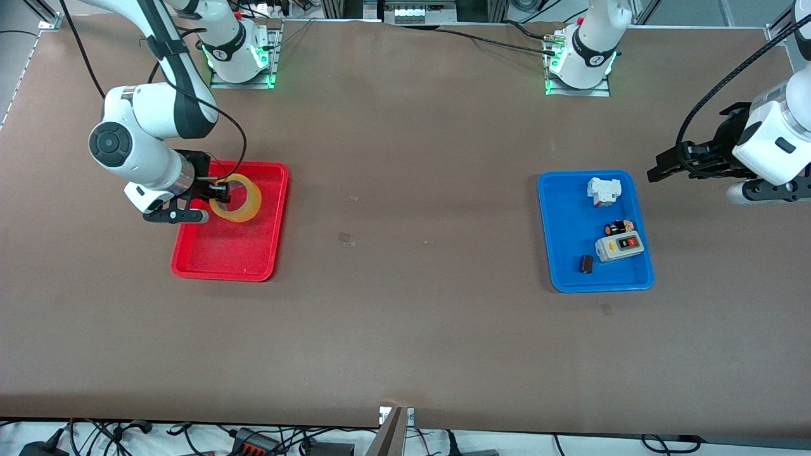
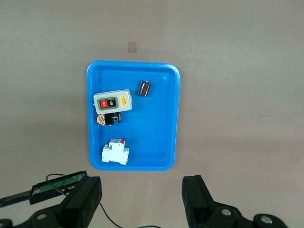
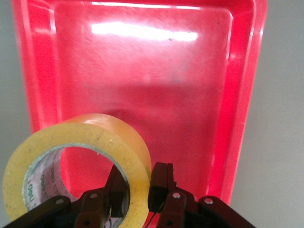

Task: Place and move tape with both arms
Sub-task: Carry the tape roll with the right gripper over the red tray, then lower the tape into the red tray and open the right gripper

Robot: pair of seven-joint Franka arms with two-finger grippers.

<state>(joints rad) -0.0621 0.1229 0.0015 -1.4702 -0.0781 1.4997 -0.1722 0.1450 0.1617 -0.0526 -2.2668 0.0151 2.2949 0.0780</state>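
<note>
Tape (image 1: 236,198) is pinched through its wall by the right hand (image 1: 218,188) over the red tray (image 1: 253,263); lift level. Left hand (image 2: 142,197) waits wide beside the blue tray (image 1: 564,215).

A matte brown surface (image 1: 405,329) fills nearly the whole front view under even overhead light, bordered along its upper edge by metal framing (image 1: 415,9) and along its lower edge by a pale floor strip strewn with black cables (image 1: 190,437).
</note>
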